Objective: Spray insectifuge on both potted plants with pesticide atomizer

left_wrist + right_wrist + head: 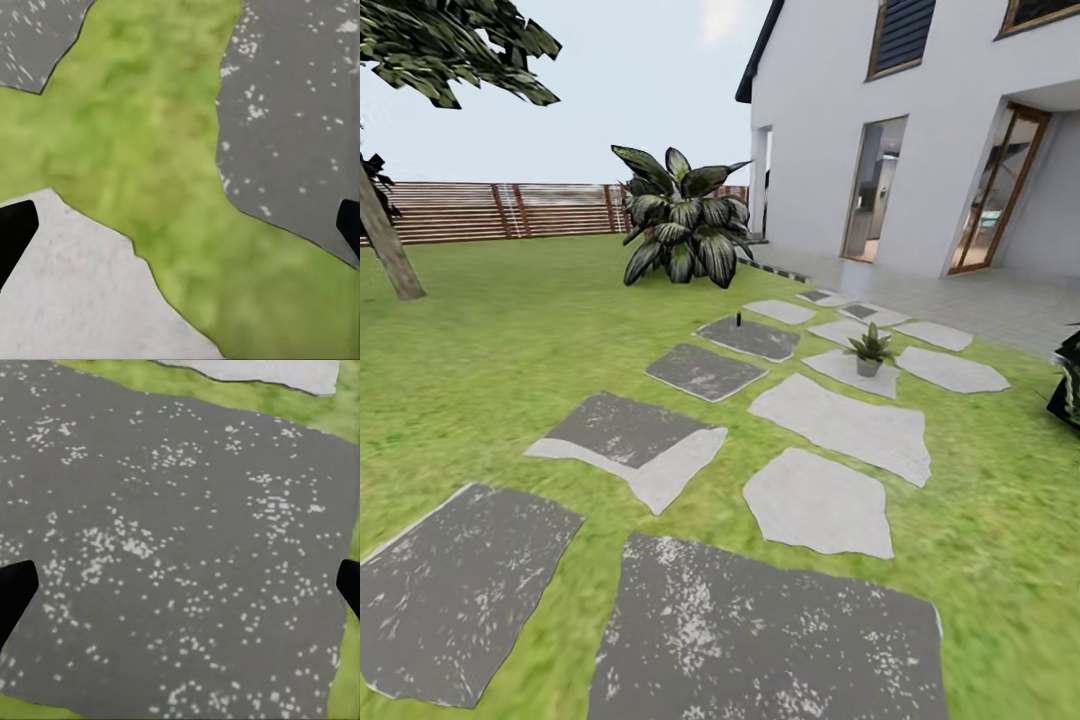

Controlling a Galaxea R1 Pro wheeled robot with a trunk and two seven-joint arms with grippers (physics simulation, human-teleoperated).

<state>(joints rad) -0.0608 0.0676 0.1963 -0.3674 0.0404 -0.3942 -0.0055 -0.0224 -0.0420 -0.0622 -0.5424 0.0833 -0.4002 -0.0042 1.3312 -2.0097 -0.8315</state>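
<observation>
Presently the robot stands well back on the lawn. The pesticide atomizer appears as a small dark upright item on a dark stone slab far ahead; identification at this range is uncertain. One potted plant sits on a pale slab to its right. The left tool and right tool are both spread wide and empty. Risks, as judged: mistaking the distant item, rolling too close and toppling it, or clipping the plant when reaching.
</observation>
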